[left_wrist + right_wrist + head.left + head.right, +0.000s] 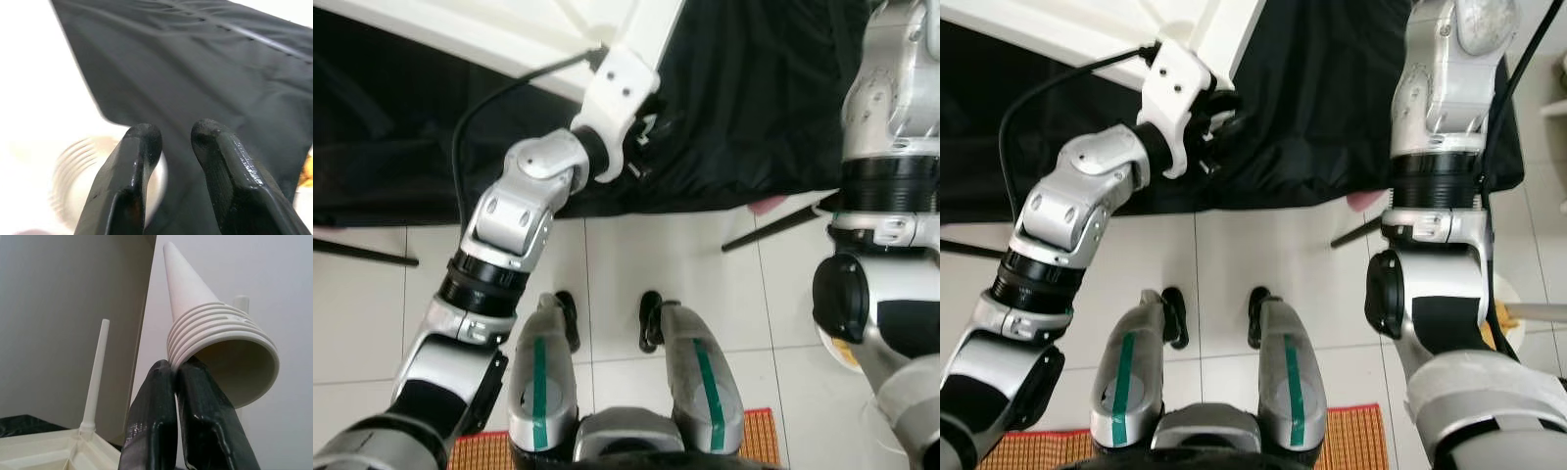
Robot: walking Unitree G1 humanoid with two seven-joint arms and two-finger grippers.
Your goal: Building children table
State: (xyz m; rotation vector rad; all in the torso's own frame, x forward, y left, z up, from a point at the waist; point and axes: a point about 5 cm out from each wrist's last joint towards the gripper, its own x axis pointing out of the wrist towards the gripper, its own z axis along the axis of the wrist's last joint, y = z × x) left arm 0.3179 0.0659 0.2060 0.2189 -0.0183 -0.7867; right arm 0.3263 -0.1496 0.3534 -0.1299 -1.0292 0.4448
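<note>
Right wrist view: end effector (175,369) (clamped) on cone leg (210,340)

Floor (636,255): white square tiles with thin grey joints. On it: a table under a black cloth (744,108), spread wide and rumpled across the far side; a woven orange-red mat (1351,436) at the near edge, under the robot; two dark slender legs of that table, one (362,253) at the robot's left, one (773,227) slanting out beside the cloth's near edge.
</note>
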